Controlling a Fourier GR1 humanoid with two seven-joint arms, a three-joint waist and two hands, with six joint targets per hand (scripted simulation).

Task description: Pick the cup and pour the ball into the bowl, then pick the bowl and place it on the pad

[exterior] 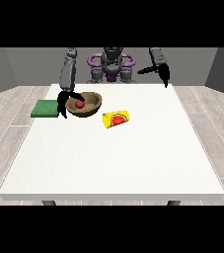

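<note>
Grey walls and pale wood flooring surround one white bench (113, 158). On it are one brown bowl (85, 105), one red ball (78, 104) inside it, one yellow cup (115, 118) with a watermelon print lying on its side just right of the bowl, and one green pad (46, 108) at the bowl's left. The hand at the view's left (64, 101) sits at the bowl's left rim, its fingers curled round that rim, between pad and ball. The hand at the view's right (157, 71) hangs raised near the far edge, well apart from everything, fingers straight.
</note>
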